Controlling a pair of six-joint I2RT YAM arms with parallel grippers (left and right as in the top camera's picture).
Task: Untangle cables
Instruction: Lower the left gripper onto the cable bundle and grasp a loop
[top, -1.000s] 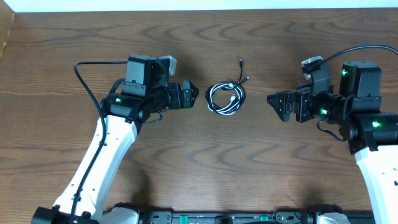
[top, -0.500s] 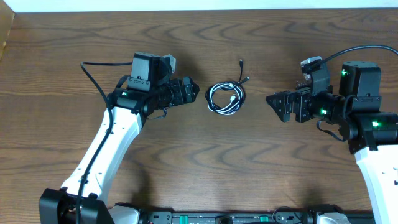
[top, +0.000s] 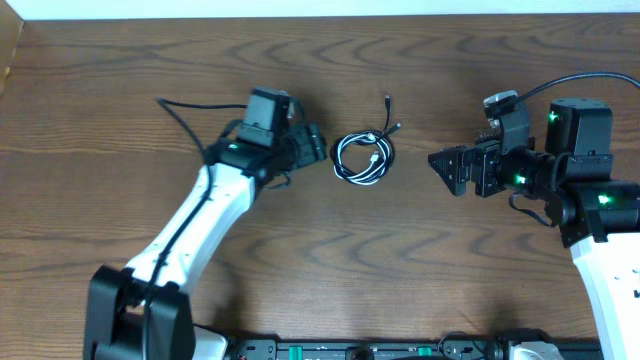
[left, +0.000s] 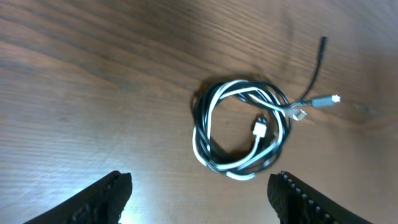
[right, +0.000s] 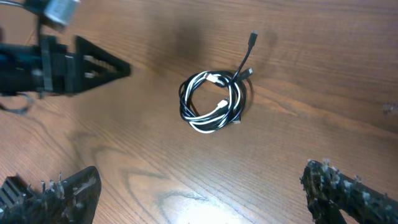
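While the cables (top: 364, 158) lie coiled together, untouched, on the worktop (top: 400, 270), the left hand (top: 322, 147) hangs spread just beside them and the right hand (top: 440, 168) spread well off, so this looks like the approach, next needing a pinch on one strand.

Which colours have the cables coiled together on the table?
The cables are one black and one white, seen best in the left wrist view.

Overhead view: fixed high above, facing straight down on the table (top: 100, 80), whole workspace in frame. Left wrist view: low, near, tilted down toward the right. Right wrist view: farther back, facing left. All three share the coiled cables (top: 364, 157).
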